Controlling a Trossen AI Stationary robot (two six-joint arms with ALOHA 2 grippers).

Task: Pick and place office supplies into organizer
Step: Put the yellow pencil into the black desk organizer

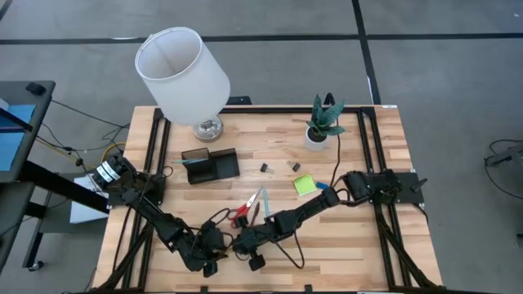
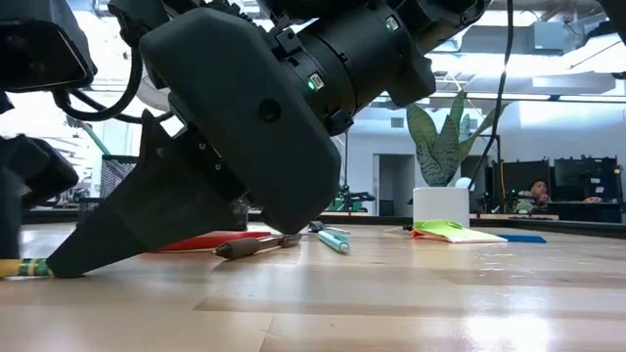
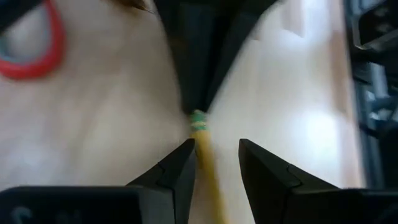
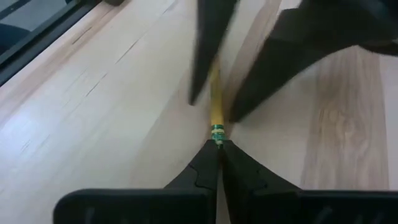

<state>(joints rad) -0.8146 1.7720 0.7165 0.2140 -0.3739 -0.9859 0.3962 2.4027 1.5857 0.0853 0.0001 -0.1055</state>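
Both my claws are meeting over the yellow pencil (image 4: 216, 106) near the table's (image 1: 368, 245) front edge, a little left of middle. My right gripper (image 4: 219, 149) is holding its fingers shut at the pencil's green-banded end. My left gripper (image 3: 214, 155) is facing it from the other side with fingers spread, and the pencil is lying between them, close against one finger; whether it is touching, I cannot tell. In the low view the pencil's banded end (image 2: 22, 266) is resting on the wood at the tip of a dark finger.

Just behind the claws, the red-handled scissors (image 1: 245, 210) are lying flat beside a light blue pen (image 1: 265, 202). Further toward the right edge, the green pad (image 1: 305, 184) is sitting with a small blue eraser (image 1: 323, 187) just beside it. Two binder clips (image 1: 266, 168) are lying apart near the table's middle.

Toward the back edge, the black organizer (image 1: 211, 166) is standing left of centre, near the lamp (image 1: 184, 73), with something blue showing inside it. At the back, right of centre, the plant (image 1: 323, 122) is standing.
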